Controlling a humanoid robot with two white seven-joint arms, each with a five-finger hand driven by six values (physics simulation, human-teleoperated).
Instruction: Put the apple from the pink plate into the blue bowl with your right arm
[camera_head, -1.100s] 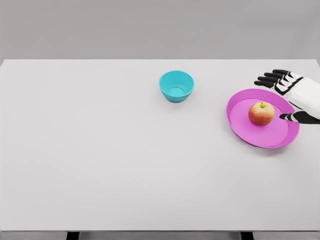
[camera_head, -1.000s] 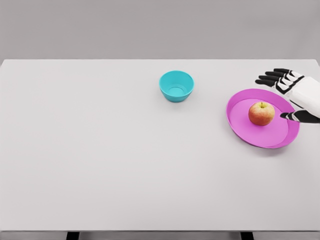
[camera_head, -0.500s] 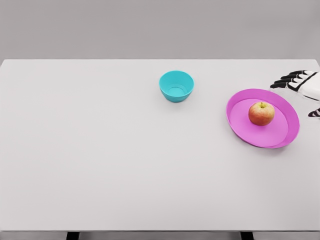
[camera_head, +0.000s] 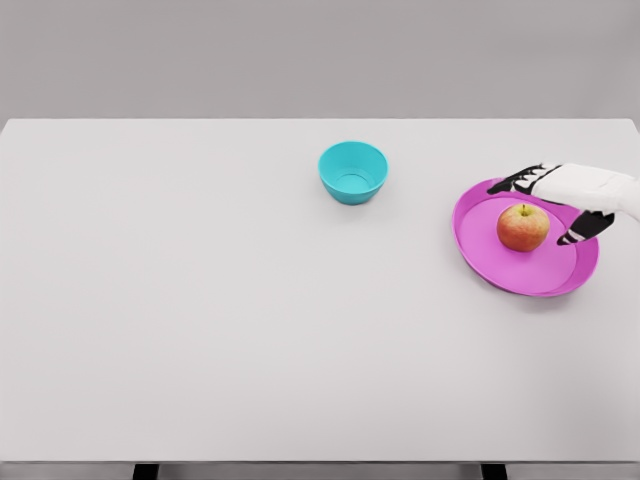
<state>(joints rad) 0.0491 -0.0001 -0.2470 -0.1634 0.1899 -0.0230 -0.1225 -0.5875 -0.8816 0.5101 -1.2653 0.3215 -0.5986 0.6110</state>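
now the right hand (camera_head: 560, 200) hovers spread and empty, fingers (camera_head: 515, 182) apart, holding nothing. just beneath and left of it the apple (camera_head: 523, 227) sits on the pink plate (camera_head: 500, 270); the blue bowl (camera_head: 352, 172) stands well apart, farther left.

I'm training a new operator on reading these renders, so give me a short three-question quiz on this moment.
1. True or false: the apple lies in the blue bowl.
2. Which hand is in view? A) left B) right C) both
3. Fill in: the right hand is open above the far right part of the ____ plate.

Key:
1. False; it lies on the pink plate, and the bowl holds nothing.
2. B; its arm comes in from the right edge.
3. Pink; the spread fingers reach past the apple's far side, the thumb to its right, not visibly gripping it.
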